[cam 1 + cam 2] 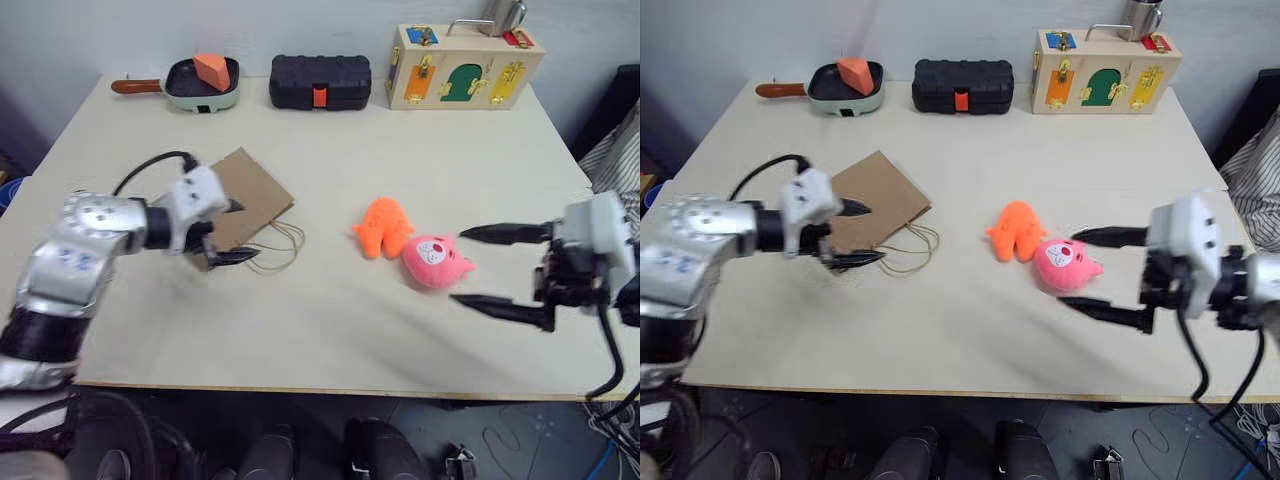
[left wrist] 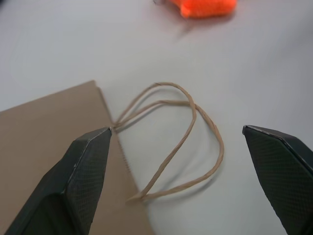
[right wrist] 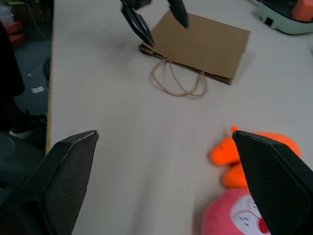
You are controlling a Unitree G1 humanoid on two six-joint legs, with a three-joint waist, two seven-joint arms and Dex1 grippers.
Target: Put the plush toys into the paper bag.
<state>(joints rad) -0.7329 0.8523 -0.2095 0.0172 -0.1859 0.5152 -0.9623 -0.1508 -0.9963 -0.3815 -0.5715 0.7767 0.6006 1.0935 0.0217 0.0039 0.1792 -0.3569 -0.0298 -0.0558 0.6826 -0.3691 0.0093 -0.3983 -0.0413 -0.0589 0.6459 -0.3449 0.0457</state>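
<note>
The paper bag (image 1: 878,203) is lying flat on the table (image 1: 970,330), its long axis running diagonally, its mouth and 2 twine handles (image 1: 912,250) pointing toward the near edge and the toys. Nothing is showing inside it. The orange plush toy (image 1: 1014,228) and the pink plush toy (image 1: 1064,265) are lying touching each other, well apart from the bag. The left gripper (image 1: 853,233) is hovering at the bag's mouth, jaws wide and holding nothing. The right gripper (image 1: 1098,272) is standing beside the pink toy, jaws wide, also holding nothing. At the far edge, a pan (image 1: 845,88) is holding 1 orange block (image 1: 853,72).

The left hand (image 1: 228,232) hung low with its black fingers spread wide, pointing inward, while the right hand (image 1: 492,268) faced it, fingers likewise parted and empty.
</note>
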